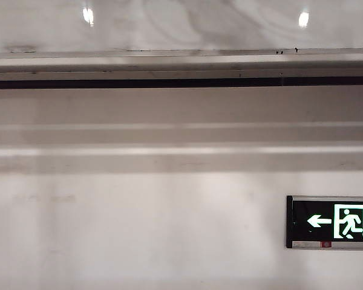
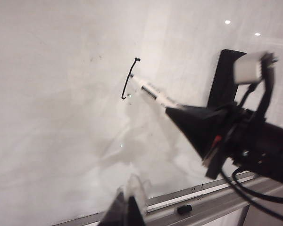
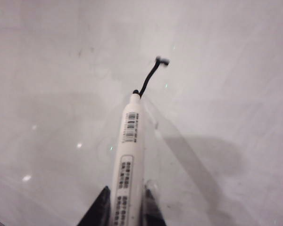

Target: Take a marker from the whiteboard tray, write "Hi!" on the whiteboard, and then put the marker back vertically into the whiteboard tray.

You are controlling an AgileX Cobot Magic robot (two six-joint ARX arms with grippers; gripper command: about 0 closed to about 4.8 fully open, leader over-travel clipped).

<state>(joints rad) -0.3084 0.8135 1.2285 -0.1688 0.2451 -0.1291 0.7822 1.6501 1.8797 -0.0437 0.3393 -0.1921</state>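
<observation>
The left claw (image 2: 127, 212) is held before the whiteboard (image 2: 61, 117), about level with the right claw; only its dark finger ends show, close together with nothing seen between them, though whether they are fully closed I cannot tell. A small black cap (image 2: 184, 209) lies in the tray to its right. Further right, the right claw (image 3: 125, 207) is clamped on the marker (image 3: 127, 155), its two fingers pressing the white barrel from either side. The marker's black tip touches the whiteboard partway along a short curved black stroke (image 3: 148, 77). In the exterior view the tray spans the width, and an exit sign (image 1: 339, 221) sits on the wall at lower right
</observation>
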